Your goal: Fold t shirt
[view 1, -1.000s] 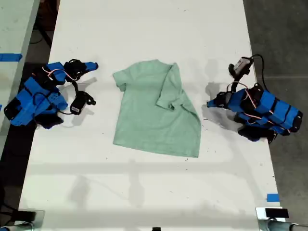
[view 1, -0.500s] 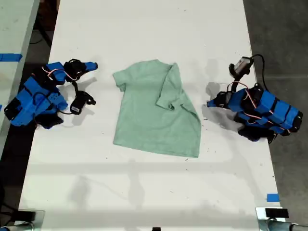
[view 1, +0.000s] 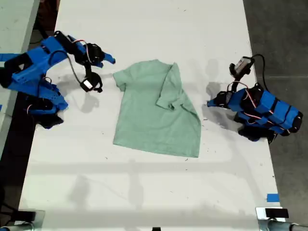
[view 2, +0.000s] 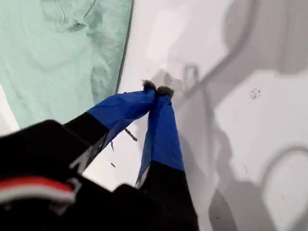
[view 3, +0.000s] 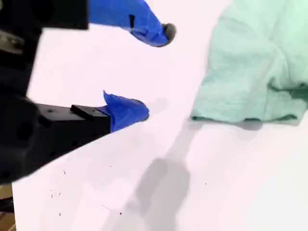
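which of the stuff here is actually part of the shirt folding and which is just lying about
Part of the job:
- t shirt
- my second gripper, fingers open beside a sleeve
- my first gripper, fingers shut on the table near the shirt's edge

Just lying about:
- blue tape piece at the table's edge

You've got the small pale mint-green cloth t shirt point(view 1: 157, 109) mid-table point(view 1: 144, 192), btwn my second gripper point(view 1: 111, 59) at exterior view's left & my first gripper point(view 1: 210, 103) at its right.

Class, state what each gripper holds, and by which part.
Nothing is held. My first gripper is shut on nothing; my second gripper is open beside the t shirt.
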Robot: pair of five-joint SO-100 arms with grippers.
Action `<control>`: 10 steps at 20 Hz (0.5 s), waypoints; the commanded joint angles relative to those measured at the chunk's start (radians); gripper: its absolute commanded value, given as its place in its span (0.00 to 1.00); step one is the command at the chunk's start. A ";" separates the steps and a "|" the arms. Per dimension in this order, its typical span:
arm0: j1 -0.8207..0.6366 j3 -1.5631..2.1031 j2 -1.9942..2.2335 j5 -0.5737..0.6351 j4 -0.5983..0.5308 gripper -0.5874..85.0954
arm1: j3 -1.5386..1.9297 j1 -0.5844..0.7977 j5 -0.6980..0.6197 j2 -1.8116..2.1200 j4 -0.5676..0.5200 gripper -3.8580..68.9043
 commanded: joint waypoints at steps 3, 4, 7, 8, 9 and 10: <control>-0.014 -0.334 -0.480 0.066 -0.015 0.27 | 0.038 0.003 0.005 0.009 -0.003 0.06; -0.018 -0.365 -0.540 0.066 -0.017 0.27 | 0.038 0.002 0.005 0.009 -0.003 0.06; 0.009 -0.425 -0.660 0.055 -0.021 0.25 | 0.038 0.002 0.003 0.009 -0.003 0.06; 0.021 -0.442 -0.696 0.051 -0.021 0.12 | 0.038 0.002 0.002 0.009 -0.003 0.06; 0.025 -0.453 -0.730 0.034 -0.020 0.00 | 0.038 0.002 0.002 0.009 -0.003 0.06; 0.025 -0.463 -0.758 0.020 -0.009 0.00 | 0.038 0.002 0.002 0.009 -0.003 0.06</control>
